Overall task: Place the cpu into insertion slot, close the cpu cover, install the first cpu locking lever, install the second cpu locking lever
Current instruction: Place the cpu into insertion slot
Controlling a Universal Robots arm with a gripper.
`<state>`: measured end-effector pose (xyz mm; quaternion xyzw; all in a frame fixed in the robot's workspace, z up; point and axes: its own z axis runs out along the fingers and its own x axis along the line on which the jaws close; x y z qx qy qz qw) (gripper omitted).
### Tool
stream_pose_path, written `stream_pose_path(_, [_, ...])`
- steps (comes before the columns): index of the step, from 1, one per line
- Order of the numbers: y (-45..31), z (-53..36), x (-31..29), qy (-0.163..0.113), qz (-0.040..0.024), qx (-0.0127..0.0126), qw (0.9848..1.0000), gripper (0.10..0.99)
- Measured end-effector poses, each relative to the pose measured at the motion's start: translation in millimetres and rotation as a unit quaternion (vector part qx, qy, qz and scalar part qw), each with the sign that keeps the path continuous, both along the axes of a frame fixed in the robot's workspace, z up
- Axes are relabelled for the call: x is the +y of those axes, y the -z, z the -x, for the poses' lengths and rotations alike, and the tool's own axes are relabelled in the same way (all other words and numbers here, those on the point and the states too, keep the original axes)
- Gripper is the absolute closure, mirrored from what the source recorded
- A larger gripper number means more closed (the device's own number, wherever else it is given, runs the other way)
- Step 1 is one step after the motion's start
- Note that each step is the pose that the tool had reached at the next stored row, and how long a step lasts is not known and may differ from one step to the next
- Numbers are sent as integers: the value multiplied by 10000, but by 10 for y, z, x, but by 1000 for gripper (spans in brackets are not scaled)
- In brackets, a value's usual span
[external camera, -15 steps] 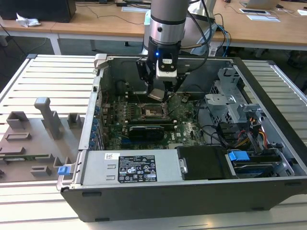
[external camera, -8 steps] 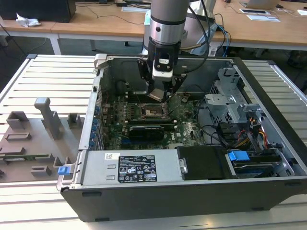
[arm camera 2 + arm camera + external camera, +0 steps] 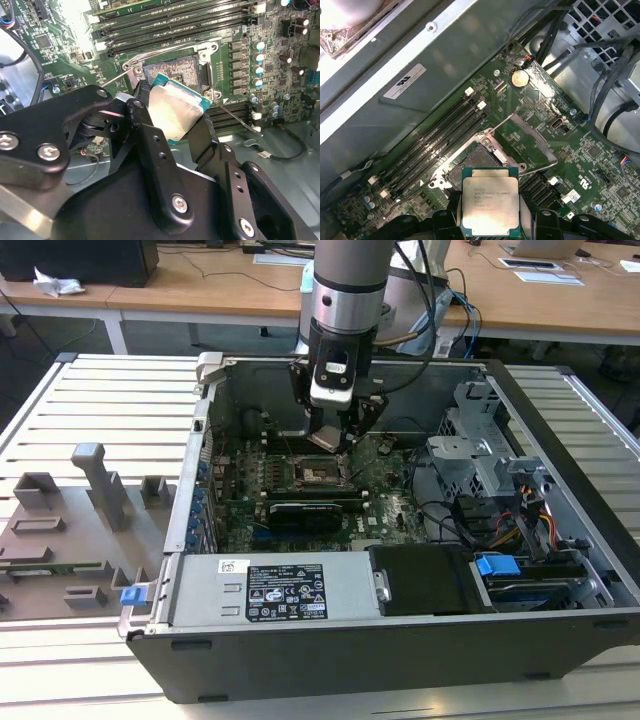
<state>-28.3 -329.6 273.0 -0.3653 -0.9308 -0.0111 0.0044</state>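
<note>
1. Between my fingertips sits the cpu, silver lid up with a green edge round it. My gripper is clamped on two opposite sides of it, and in the second wrist view both dark fingers pinch it firmly.
2. Right below the chip lies the insertion slot, dark and bare, with nothing seated in it. In the exterior view the chip hangs above the slot with a gap showing, so I judge the placement not yet done.
3. Beside the slot, the cpu cover is swung wide open, and green board shows through its square window. Closing it is still to do.
4. Two thin locking levers stand free of the socket frame in the second wrist view, one on each side. Neither looks latched to me.
5. Long black memory slots run alongside, on the green motherboard.
6. All of this sits inside the open computer case.
7. My tally: chip in hand over its target, none of the four steps finished.
</note>
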Motion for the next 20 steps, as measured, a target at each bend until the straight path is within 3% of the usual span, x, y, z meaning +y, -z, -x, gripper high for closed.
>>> stream_pose_path(11, [0,0,0,332,11,1,9994,541])
stream_pose_path(20, [0,0,0,750,18,1,9972,541])
